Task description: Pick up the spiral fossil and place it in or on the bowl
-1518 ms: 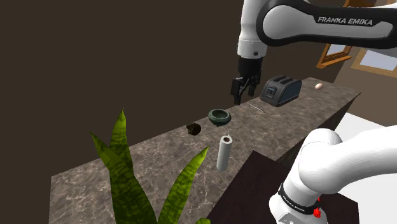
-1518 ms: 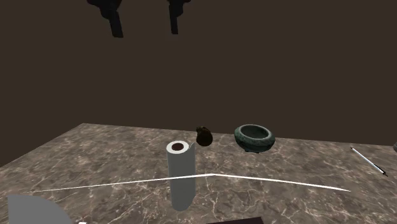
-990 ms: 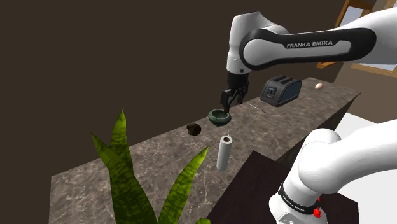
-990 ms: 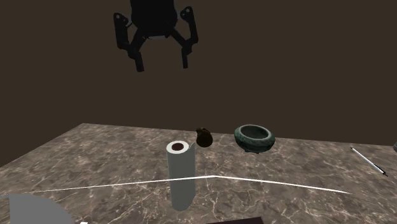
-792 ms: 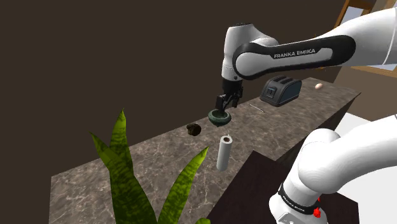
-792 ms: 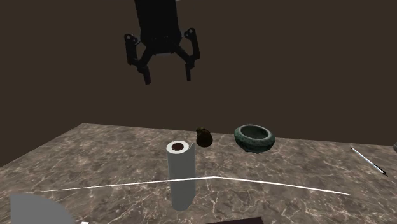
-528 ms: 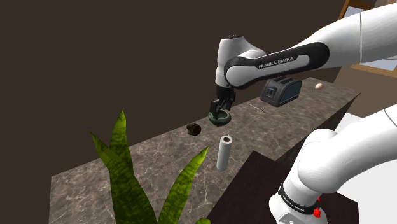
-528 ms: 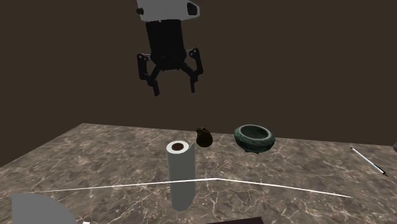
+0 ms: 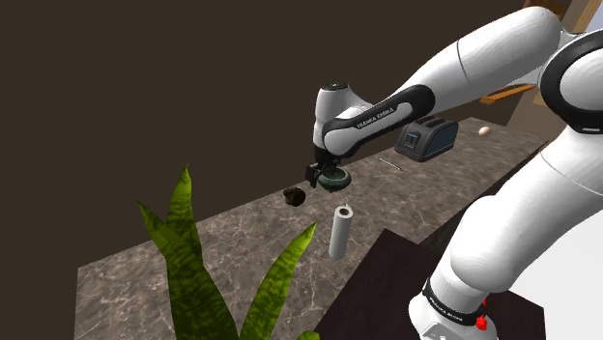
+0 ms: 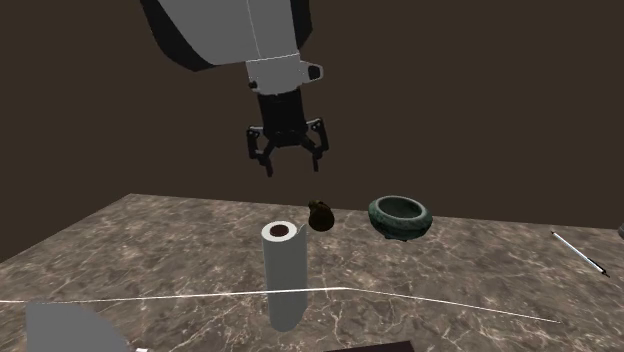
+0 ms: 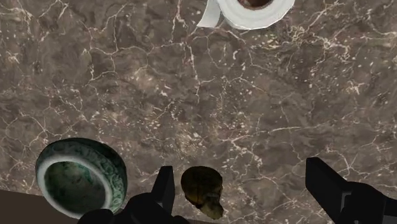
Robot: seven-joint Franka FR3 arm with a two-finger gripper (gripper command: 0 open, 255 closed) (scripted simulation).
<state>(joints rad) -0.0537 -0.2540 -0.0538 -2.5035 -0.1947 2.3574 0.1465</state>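
Nearest in the shoulder view, long green pointed plant leaves [image 9: 193,251] rise in front of the brown veined marble table [image 9: 116,280]. Beyond them a white paper towel roll [image 9: 339,232] stands upright on the table, near its front edge. Farther back lies the dark brown spiral fossil [image 9: 295,196], resting on the marble, apart from the roll. It is near the dark green round bowl [image 10: 399,216], which sits to the second exterior view's right of it; the 2 do not touch. The black end effector [image 10: 293,160] hangs above the table, pointing down, released, its 2 fingers spread wide. In the wrist view the fossil lies below, between the fingers and close to the one on the bowl's side, touched by neither. Behind the bowl a thin silvery rod [image 9: 388,163] lies flat on the table. Past it stands a dark boxy toaster [image 9: 428,138], and farthest, by the table's end, sits a small pale pink rounded thing [image 9: 484,130].
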